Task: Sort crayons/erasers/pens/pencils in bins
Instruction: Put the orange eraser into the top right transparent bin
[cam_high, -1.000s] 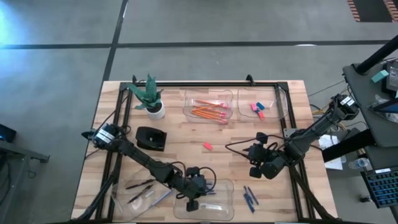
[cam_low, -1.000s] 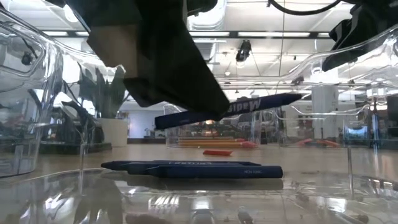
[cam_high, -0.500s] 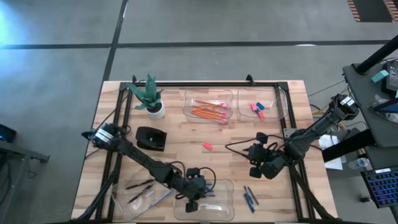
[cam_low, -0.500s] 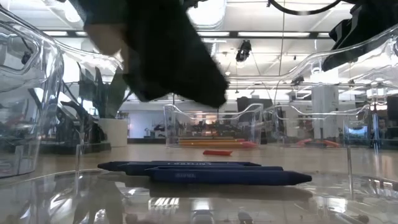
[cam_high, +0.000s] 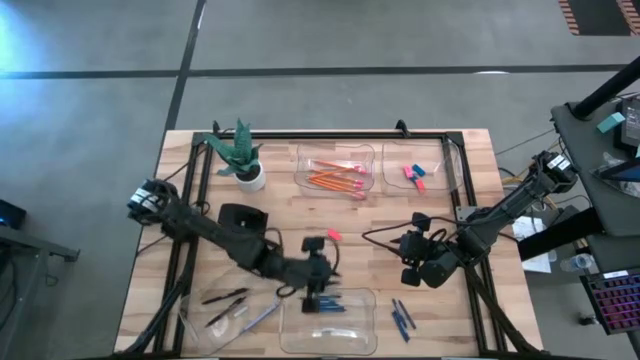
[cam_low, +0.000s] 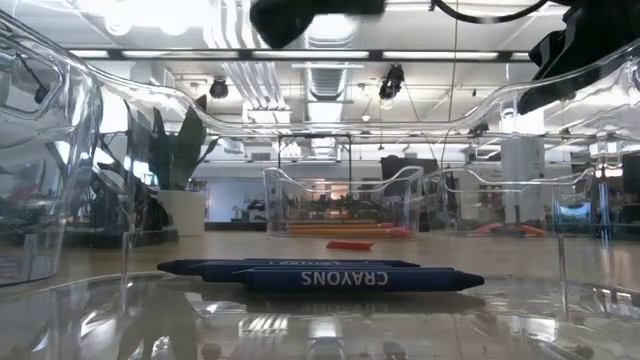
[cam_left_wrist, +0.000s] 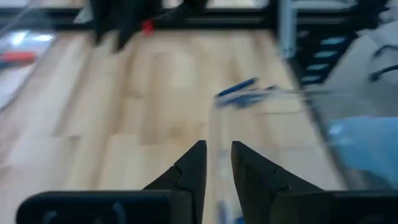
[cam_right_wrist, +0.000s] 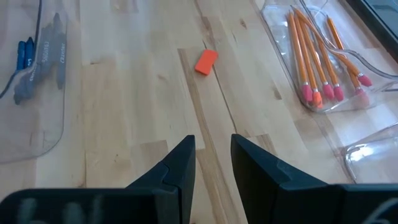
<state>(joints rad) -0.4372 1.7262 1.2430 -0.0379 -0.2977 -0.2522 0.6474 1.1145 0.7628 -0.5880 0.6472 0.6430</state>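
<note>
My left gripper hangs open and empty above the far edge of the near-middle bin; it shows at the top of the low view and in its own wrist view. At least three dark-blue crayons lie flat on that bin's floor. A few more crayons lie on the table to the bin's right. My right gripper waits open and empty over the table's right half. A red eraser lies on the bare wood.
Orange pencils lie in the far-middle bin, and erasers in the far-right bin. Black pens lie in the near-left bin. A black box and a potted plant stand at the left.
My left gripper held a dark-blue crayon over the near-middle bin and let it go. The crayon fell and now lies flat beside the others. The gripper then rose and drew back toward the table's far edge.
</note>
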